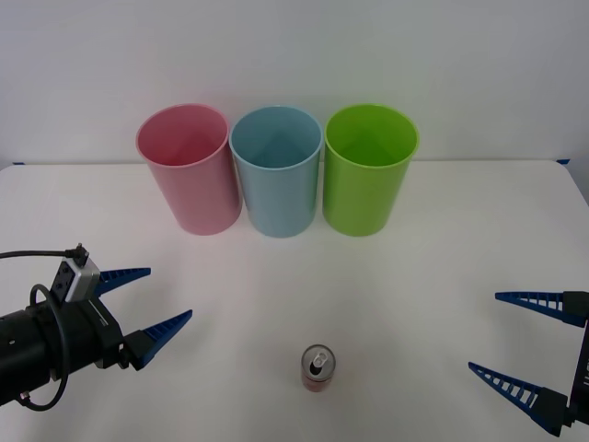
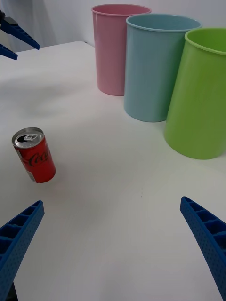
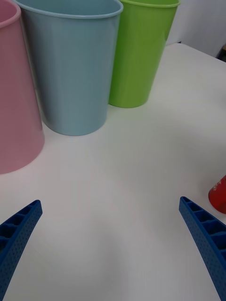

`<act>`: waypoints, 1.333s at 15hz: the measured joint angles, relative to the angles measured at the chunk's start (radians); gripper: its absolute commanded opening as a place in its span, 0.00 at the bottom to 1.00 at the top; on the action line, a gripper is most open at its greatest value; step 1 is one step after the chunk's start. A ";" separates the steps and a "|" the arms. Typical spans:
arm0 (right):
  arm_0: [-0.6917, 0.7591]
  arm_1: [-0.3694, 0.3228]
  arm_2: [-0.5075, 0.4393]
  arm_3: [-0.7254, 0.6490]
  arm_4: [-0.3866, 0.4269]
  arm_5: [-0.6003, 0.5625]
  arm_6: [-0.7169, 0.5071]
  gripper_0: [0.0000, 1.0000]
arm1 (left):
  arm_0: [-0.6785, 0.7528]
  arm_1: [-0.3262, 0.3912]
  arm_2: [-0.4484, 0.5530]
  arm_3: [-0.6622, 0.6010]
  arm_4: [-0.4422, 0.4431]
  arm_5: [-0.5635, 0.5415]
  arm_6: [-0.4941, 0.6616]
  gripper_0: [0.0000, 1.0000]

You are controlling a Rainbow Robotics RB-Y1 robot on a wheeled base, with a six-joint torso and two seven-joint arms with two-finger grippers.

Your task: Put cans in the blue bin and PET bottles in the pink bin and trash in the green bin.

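Observation:
A small red can (image 1: 318,368) with a silver top stands upright on the white table (image 1: 414,304) near the front middle; it also appears as the can (image 2: 34,154) and as a red edge of the can (image 3: 219,195). Three bins stand in a row at the back: pink bin (image 1: 188,168), blue bin (image 1: 276,169), green bin (image 1: 368,168). My left gripper (image 1: 144,303) is open at the front left, apart from the can. Open too, my right gripper (image 1: 525,348) hovers at the front right, holding nothing.
The bins touch or nearly touch one another, seen again as pink bin (image 2: 115,47), blue bin (image 2: 153,66), green bin (image 2: 200,94). Bare table lies between the bins and the can. The left gripper's fingertips (image 2: 14,35) show far off.

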 measured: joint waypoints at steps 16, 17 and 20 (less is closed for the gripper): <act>-0.020 0.014 -0.016 -0.038 -0.027 -0.003 -0.007 1.00 | 0.000 0.000 0.000 0.000 0.000 0.000 0.000 1.00; -0.016 0.014 -0.017 -0.045 -0.041 -0.003 -0.014 1.00 | 0.000 0.000 0.000 0.000 0.000 0.000 0.000 1.00; -0.017 0.004 -0.011 0.003 -0.113 -0.022 -0.020 1.00 | 0.000 0.000 0.000 0.000 0.000 0.000 0.000 1.00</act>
